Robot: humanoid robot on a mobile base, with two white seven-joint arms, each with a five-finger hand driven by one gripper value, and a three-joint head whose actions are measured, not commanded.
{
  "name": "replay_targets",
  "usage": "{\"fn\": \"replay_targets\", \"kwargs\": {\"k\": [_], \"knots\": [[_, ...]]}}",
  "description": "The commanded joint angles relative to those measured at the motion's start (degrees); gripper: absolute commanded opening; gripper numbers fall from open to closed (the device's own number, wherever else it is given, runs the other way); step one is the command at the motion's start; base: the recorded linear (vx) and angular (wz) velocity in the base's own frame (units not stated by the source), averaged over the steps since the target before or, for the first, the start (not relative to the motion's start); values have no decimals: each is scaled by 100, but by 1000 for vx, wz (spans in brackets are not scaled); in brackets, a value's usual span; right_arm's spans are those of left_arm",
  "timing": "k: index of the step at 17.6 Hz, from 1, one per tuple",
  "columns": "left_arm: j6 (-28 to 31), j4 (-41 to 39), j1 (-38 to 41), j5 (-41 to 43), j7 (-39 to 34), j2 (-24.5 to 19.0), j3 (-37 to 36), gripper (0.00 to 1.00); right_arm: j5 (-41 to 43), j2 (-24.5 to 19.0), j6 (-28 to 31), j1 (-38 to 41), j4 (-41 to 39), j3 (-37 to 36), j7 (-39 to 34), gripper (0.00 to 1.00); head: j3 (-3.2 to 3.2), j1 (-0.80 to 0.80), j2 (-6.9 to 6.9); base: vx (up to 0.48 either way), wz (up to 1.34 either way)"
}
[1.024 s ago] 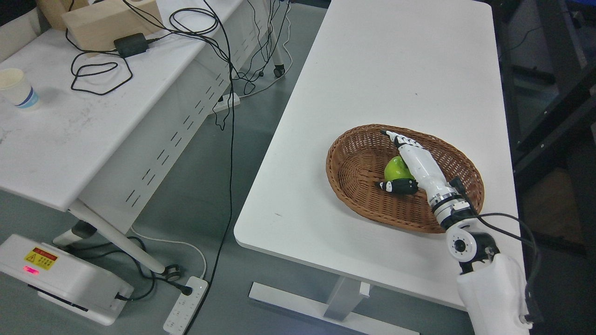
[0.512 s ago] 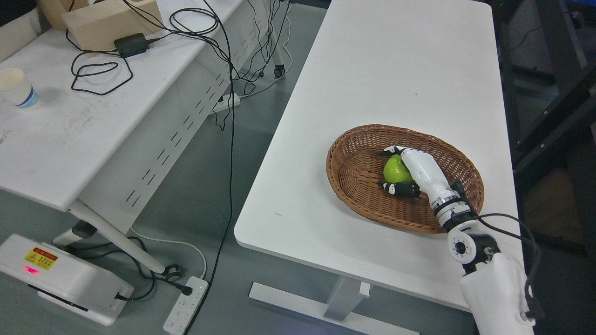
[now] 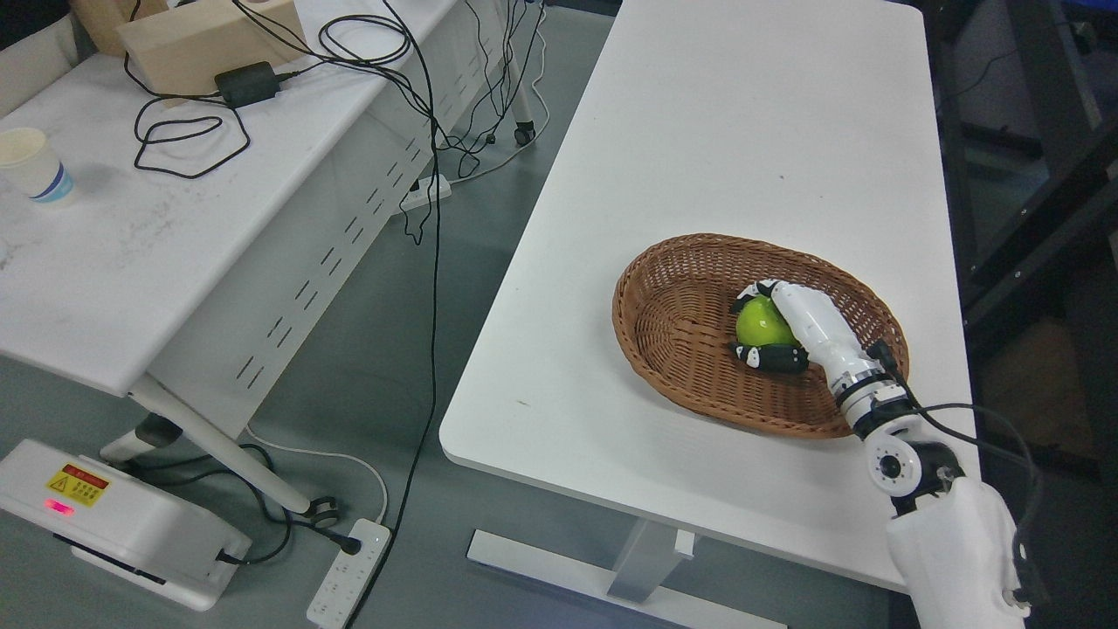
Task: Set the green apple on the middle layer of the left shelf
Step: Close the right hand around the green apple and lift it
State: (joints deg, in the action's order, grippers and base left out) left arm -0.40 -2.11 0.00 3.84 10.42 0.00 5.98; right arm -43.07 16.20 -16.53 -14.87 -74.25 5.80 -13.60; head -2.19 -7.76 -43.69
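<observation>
The right hand [image 3: 786, 325] covered the far side of the apple [image 3: 762, 324], so the seat of the apple in the basket [image 3: 664, 306] could not be told. The forearm ran off the bottom edge (lower right). The wooden block [image 3: 196, 35] was cut by the top edge.

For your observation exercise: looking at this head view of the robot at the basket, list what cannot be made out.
- Head view: the far side of the green apple is covered by the right hand.
- Whether the apple is lifted off the wicker basket cannot be told.
- The target shelf and the left arm are out of frame.
- The warning label has print too small to read.
</observation>
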Motion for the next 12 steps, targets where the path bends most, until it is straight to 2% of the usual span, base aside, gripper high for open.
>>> {"fn": "replay_targets", "kwargs": {"k": [1, 3, 6, 7, 10, 12], "knots": [[-4, 0, -123, -6, 4, -100, 0, 100, 1387, 919, -131, 159, -800, -939, -423, 1, 0, 0, 0, 0, 0], [-4, 0, -123, -6, 4, -100, 0, 100, 1721, 1157, -358, 370, -1082, -1194, -433, 1, 0, 0, 0, 0, 0], [-4, 0, -123, 3, 4, -100, 0, 100, 2336, 1132, -798, 626, -1302, -1511, -415, 1, 0, 0, 0, 6, 2], [-4, 0, -123, -6, 4, -100, 0, 100, 2460, 1070, -843, 661, -1311, -1573, -372, 1, 0, 0, 0, 3, -16], [-4, 0, -123, 3, 4, -100, 0, 100, 2558, 536, -869, 766, -1355, -1784, -257, 1, 0, 0, 0, -4, 0], [-4, 0, -123, -6, 4, -100, 0, 100, 2558, 428, -808, 863, -1521, -1802, -161, 1, 0, 0, 0, -5, 0]]}}
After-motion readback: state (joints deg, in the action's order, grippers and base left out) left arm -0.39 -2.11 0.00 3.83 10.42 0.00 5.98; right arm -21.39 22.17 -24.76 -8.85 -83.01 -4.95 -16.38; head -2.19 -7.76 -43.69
